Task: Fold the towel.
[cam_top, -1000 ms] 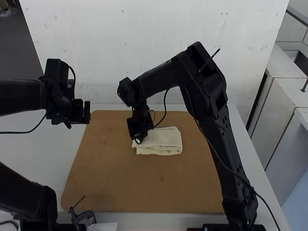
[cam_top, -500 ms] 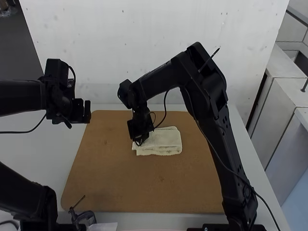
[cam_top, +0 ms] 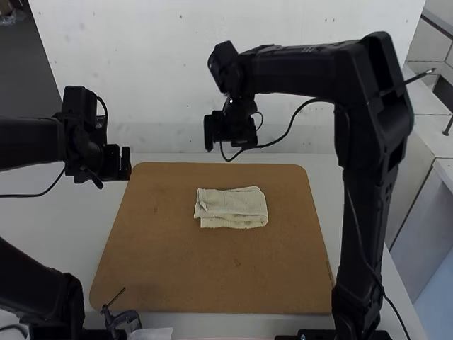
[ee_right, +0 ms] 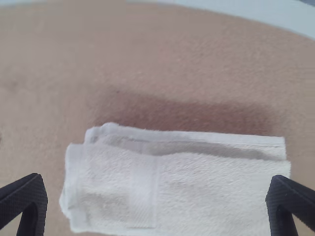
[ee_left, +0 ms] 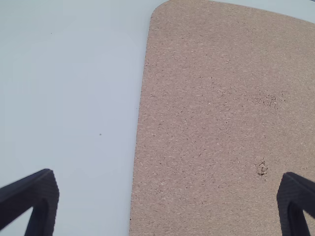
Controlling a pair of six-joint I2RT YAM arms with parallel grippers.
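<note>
Towel (cam_top: 231, 207) lies folded on the brown board (cam_top: 212, 273), your left gripper (ee_left: 168, 173) near the board's far left corner, right gripper (ee_right: 156, 178) above its far side, both pairs of jaws spread; pinching only one layer could unfold it.

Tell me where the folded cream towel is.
In the high view, the towel lies on the brown, round-cornered board, roughly midway between left and right and nearer the far edge.

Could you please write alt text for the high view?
A folded cream towel lies on a brown board, with the open right gripper raised beyond it and the left gripper near the board's far left corner.
</note>
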